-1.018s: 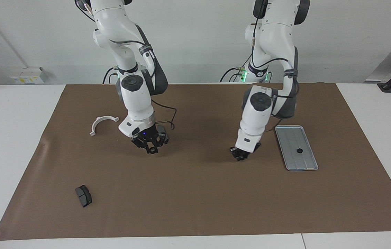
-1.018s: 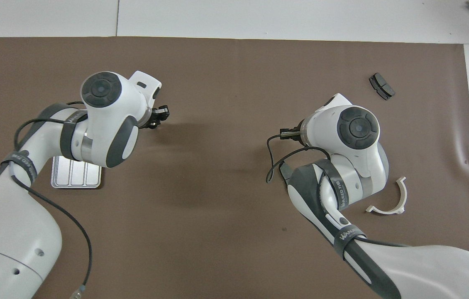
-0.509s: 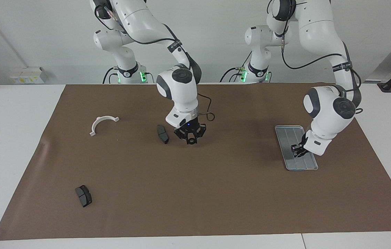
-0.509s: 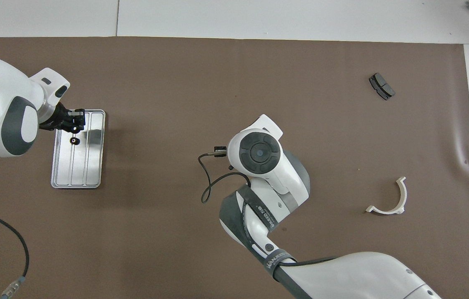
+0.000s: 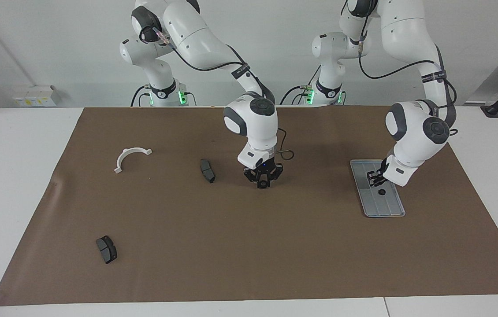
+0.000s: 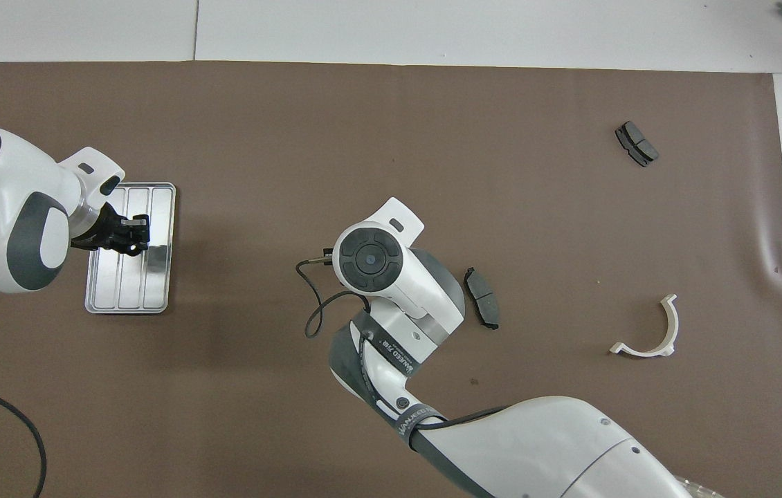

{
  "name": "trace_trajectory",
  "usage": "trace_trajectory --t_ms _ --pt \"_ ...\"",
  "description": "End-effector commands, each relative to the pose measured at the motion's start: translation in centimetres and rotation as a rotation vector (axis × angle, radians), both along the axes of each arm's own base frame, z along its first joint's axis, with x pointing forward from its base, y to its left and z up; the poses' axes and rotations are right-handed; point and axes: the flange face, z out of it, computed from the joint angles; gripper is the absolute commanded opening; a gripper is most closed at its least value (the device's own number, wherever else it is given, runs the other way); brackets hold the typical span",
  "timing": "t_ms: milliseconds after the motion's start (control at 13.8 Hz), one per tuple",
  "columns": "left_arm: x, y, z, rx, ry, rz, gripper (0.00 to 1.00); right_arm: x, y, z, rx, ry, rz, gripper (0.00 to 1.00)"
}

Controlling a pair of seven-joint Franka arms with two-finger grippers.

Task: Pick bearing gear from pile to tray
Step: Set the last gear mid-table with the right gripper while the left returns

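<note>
Gear [image 5: 381,192], tiny black round one, lies in tray [image 5: 390,210], about mid-length, w/ nothing touching it. Tray sits flat on brown mat [image 5: 249,246] toward left arm's end of worktop, long side running from the robots' edge outward.

Left gripper [image 5: 373,178] hangs over the tray's half nearer the robots, just above the gear, holding nothing; can't tell how far apart its jaws stand. In overhead view it [image 6: 133,232] covers the gear.

Right gripper [image 5: 263,182] points down over mid-worktop, low to the mat; jaw state can't be told, small black round gear seen in it. Overhead, its wrist hides the tips.

Rest of pile is scattered: dark pad [image 5: 207,170] near right gripper, toward right arm's end; 2nd dark pad [image 5: 106,249] near the corner at right arm's end away from the robots; white curved bracket [image 5: 131,157] by right arm's end, closer to the robots' edge.
</note>
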Motion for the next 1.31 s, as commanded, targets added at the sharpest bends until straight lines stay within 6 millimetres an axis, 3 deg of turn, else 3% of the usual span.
trace_trajectory --t_ms 0,73,218,363,509,654,727,872,1090,1236 --pt "-2.3 -1.1 -0.3 -0.004 -0.006 0.010 0.23 0.8 -0.1 0.5 -0.018 -0.024 -0.005 1.00" --pt "-2.6 -0.9 -0.8 -0.005 -0.033 0.011 0.33 0.9 -0.1 0.6 -0.016 -0.027 -0.005 1.00" --pt "-2.5 -0.2 -1.1 -0.007 -0.069 0.011 0.42 1.4 -0.6 1.4 -0.011 -0.039 -0.016 1.00" --pt "-2.2 0.4 -0.8 -0.008 -0.081 0.008 0.55 3.5 -3.7 3.3 0.002 -0.062 -0.063 1.00" --pt "-1.9 0.4 -0.6 -0.009 -0.092 0.003 0.76 5.2 -7.7 6.8 0.018 -0.090 -0.126 1.00" --pt "-0.4 -0.8 0.6 -0.015 -0.124 0.003 0.78 6.0 -11.6 9.6 0.022 -0.110 -0.165 1.00" --pt "0.6 -2.3 1.5 -0.044 -0.147 0.035 0.78 6.0 -13.4 10.8 0.024 -0.118 -0.188 1.00" --pt "1.7 -8.5 2.9 -0.075 -0.178 0.075 0.77 6.2 -17.8 13.2 0.021 -0.131 -0.246 1.00" --pt "0.3 -19.5 4.3 -0.090 -0.200 0.110 0.77 6.1 -22.8 16.6 -0.019 -0.121 -0.259 1.00" --pt "-1.7 -26.4 4.6 -0.102 -0.212 0.085 0.76 5.8 -26.3 19.6 -0.037 -0.121 -0.266 1.00"
